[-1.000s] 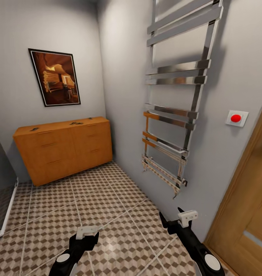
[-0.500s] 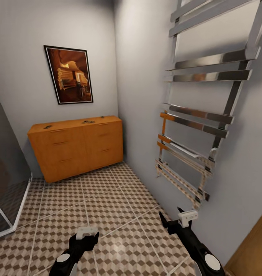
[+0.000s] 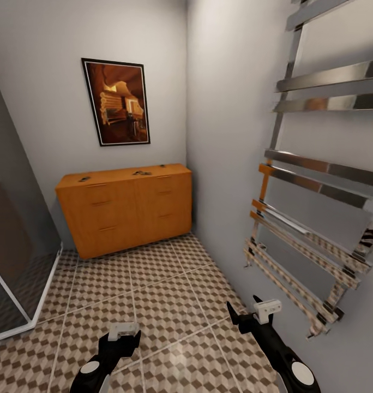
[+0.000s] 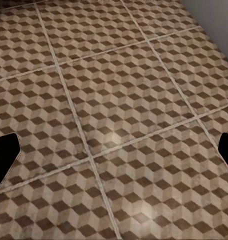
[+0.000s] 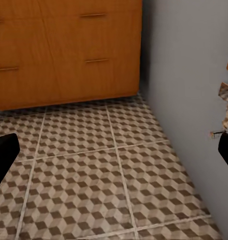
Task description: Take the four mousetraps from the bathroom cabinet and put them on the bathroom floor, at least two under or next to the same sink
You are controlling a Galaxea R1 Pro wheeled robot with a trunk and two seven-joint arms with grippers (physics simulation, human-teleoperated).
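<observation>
Head view: the cabinet stands against the far wall, well apart from both grippers, with patterned bathroom floor between. On its flat top lie small dark shapes, the mousetraps: one at the left end, a pair close together near the middle, one further right; they are too small to count with certainty, but about four show. One framed picture hangs above the cabinet. One chrome towel rail is fixed to the right wall, and a glass shower panel stands at the left. The left gripper and right gripper hang low and near, over the tiles.

Left wrist view: two dark fingertips sit wide apart over bare tiles, holding nothing.

Right wrist view: fingertips likewise spread wide and empty; the cabinet's drawers lie far ahead, beside the grey wall.
</observation>
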